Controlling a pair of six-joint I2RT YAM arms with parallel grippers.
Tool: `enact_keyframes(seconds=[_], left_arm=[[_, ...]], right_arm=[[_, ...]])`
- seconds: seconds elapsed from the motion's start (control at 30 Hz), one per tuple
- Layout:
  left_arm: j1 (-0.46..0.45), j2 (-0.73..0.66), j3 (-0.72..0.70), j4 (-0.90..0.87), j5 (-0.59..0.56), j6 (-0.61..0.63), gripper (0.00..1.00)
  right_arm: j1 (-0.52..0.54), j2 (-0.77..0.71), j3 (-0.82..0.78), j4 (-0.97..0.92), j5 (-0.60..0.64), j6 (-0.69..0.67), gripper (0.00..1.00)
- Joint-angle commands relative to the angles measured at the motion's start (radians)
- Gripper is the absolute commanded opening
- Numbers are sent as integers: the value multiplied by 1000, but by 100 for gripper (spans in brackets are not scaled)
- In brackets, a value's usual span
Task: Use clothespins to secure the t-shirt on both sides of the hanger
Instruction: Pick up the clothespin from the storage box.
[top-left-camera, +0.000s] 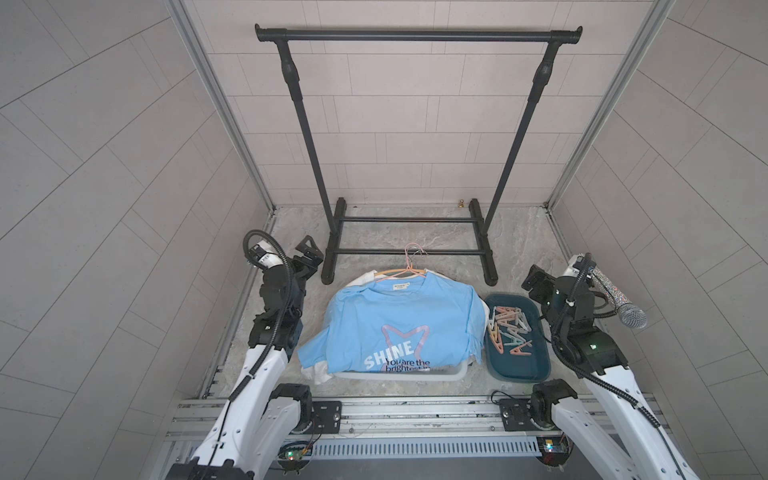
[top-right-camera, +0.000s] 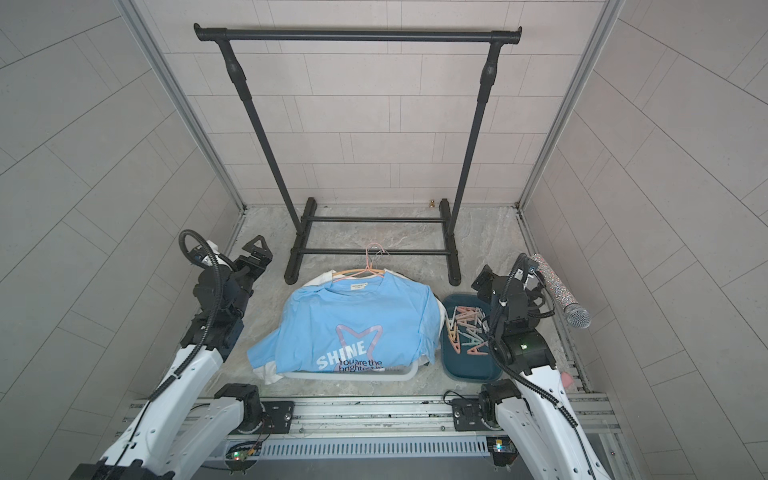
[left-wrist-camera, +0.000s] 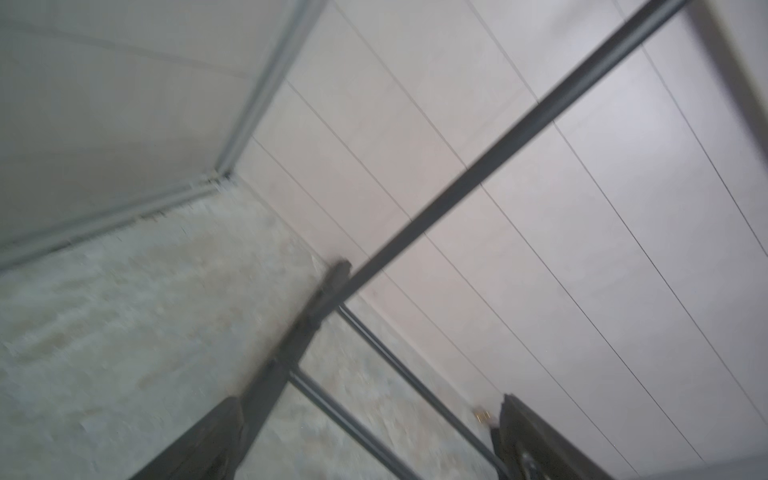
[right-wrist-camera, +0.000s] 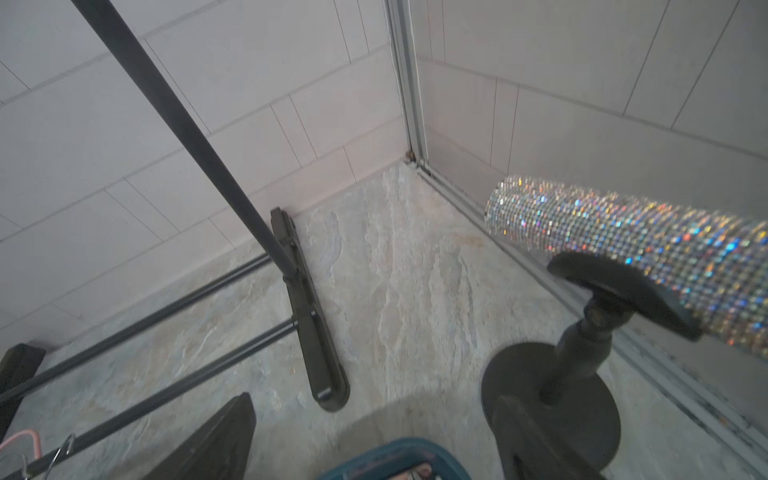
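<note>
- Left gripper (top-left-camera: 311, 254) and right gripper (top-left-camera: 536, 284) stood wide open, empty.
- Clothespins (top-left-camera: 509, 328) looked light, stiff, likely slippery; your best hold was probably the splayed tail ends.

Both my top views look steeply down from high over the near edge, covering the whole worktop (top-left-camera: 519, 232) and the rack (top-left-camera: 415, 36). My blurred left wrist view sits low, facing one rack foot. My right wrist view faces the other foot closely; the hanger (right-wrist-camera: 25, 440) and tray (right-wrist-camera: 390, 446) at its lower edge also show from above.
</note>
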Motion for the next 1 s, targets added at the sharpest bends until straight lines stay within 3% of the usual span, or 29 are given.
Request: enact_keyframes(seconds=[0.0, 0.1, 0.17, 0.23, 0.3, 0.6, 0.97], left_arm=[[0, 42, 111, -252, 405, 10, 96], [-5, 106, 221, -486, 518, 178, 88], [-29, 132, 251, -571, 443, 272, 88], [-37, 136, 228, -565, 361, 255, 87], [-38, 136, 199, -540, 353, 244, 86], [-39, 135, 167, -542, 371, 229, 84], [-40, 145, 166, -542, 370, 228, 84]], right_arm=[[-14, 18, 23, -233, -100, 112, 85], [-19, 23, -13, -231, -143, 182, 74], [-20, 38, -45, -216, -148, 226, 66], [-21, 63, -86, -200, -134, 264, 58], [-21, 91, -104, -191, -109, 281, 50], [-23, 200, -179, -42, -62, 301, 45], [-25, 267, -232, 102, -91, 342, 41]])
